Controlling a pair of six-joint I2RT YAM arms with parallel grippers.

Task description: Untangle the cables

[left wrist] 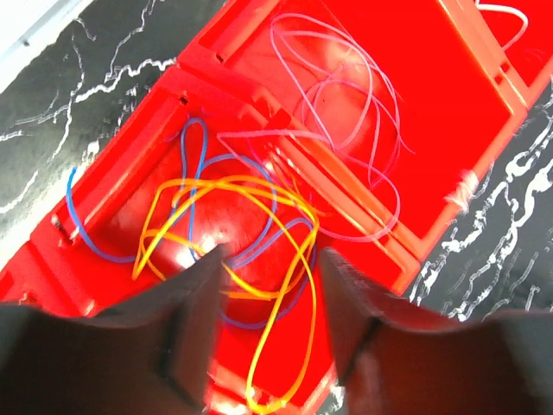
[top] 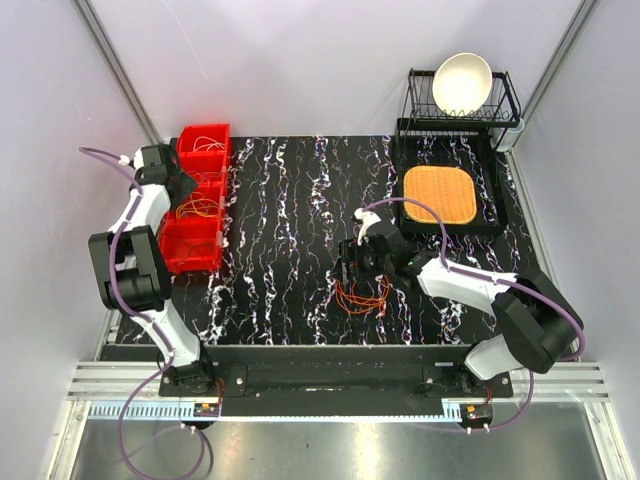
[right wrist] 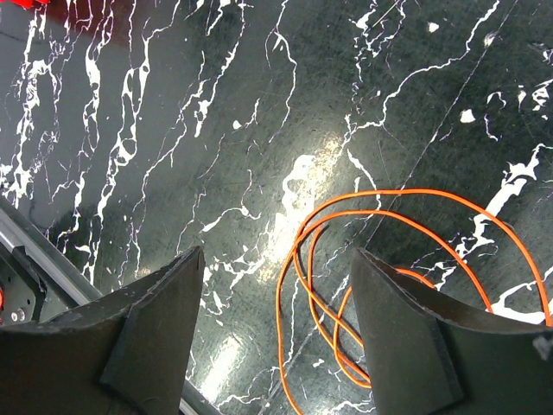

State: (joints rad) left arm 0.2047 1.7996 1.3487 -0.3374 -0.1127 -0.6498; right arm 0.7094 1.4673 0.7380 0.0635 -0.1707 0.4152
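Hovering just above the orange cables (top: 362,297), which are lying in loose overlapping loops near the middle of the near edge of the surface (top: 280,200), the right end effector (top: 360,268) is holding its fingers spread with nothing between them. In its wrist view the loops are sitting under and beside one finger rather than centred in the gap. The left end effector (left wrist: 272,255) is hanging, likewise spread and empty, over the red bins (top: 190,255) at the left edge, where yellow and blue cables (left wrist: 233,216) are lying mixed in one compartment and pale purple cables (left wrist: 346,112) in the next. The step in hand is looking like a pick of one orange strand. To do it well, the right arm is probably needing to shift so that a single outer strand, away from the crossings, is lying between the fingers. It should then be coming down until the tips are nearly touching the surface before pinching, since such thin wire is likely slipping easily. Lifting slowly is giving the loops room to slide apart instead of tightening.
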